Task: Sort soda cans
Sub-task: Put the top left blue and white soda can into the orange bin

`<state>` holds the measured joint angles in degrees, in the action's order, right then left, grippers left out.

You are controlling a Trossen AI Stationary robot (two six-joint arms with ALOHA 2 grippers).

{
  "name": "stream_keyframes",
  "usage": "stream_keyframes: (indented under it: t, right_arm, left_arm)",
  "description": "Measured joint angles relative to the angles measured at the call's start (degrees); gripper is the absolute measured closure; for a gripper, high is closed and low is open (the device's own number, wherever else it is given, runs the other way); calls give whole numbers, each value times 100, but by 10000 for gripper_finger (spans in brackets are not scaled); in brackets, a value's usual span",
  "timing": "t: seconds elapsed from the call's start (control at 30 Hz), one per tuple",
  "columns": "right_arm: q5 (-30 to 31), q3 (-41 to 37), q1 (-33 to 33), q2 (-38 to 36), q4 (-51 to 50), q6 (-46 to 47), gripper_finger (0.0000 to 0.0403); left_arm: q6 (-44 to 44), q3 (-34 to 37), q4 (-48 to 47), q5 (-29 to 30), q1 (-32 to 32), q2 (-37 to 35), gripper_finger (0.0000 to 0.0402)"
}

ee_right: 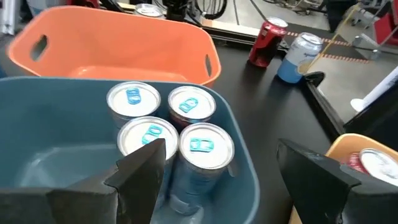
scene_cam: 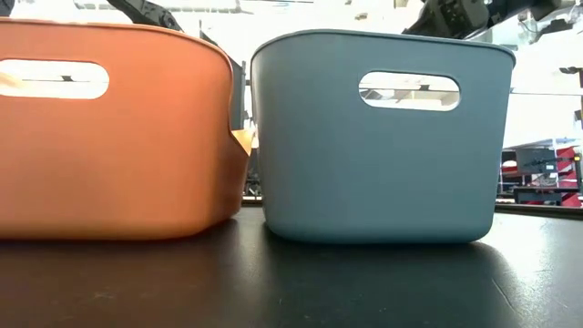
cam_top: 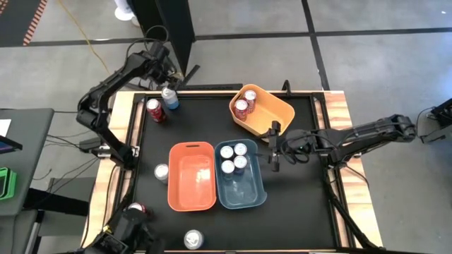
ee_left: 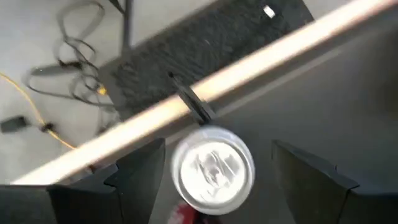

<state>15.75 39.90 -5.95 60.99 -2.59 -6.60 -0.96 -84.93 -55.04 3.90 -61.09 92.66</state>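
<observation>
While your left gripper [cam_top: 167, 83] hovers at the table's far left corner, its fingers are partly open right over a blue can [cam_top: 169, 98] and not gripping anything; the left wrist view shows that can's silver top [ee_left: 212, 168] between the two fingers. A red can [cam_top: 155, 110] stands just beside it. Your right gripper [cam_top: 272, 145] sits at the edge of the blue bin [cam_top: 248, 197], jaws released too, nothing in them. Four blue cans [ee_right: 165, 121] are packed together in that bin's far end. The orange bin [cam_top: 191, 201] touches it on the left, and the yellow bin [cam_top: 272, 113] holds two red cans [cam_top: 245, 101]. A silver can [cam_top: 162, 172] stands left of the orange bin, and two more cans [cam_top: 193, 239] stand near the front edge.
</observation>
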Motion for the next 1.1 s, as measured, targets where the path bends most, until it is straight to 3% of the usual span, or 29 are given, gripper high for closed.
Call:
stream_keyframes:
  t: [0.1, 0.27, 0.47, 0.83, 1.1]
  right_arm:
    - [-2, 2, 100, 0, -17, -127, 80]
    - [-8, 4, 221, 0, -37, -290, 80]
    - [-21, 7, 239, 1, -39, -529, 80]
    - [-26, 7, 238, 2, -37, -591, 80]
    - [-26, 7, 238, 2, -37, -591, 80]
  left_arm:
    - [211, 0, -310, -613, -147, 0, 115]
    - [265, 0, -715, -214, -176, 0, 115]
    - [386, 0, -726, -371, -230, 11, 108]
    - [403, 0, -709, -570, -230, 22, 39]
    - [411, 0, -477, -530, -228, 22, 30]
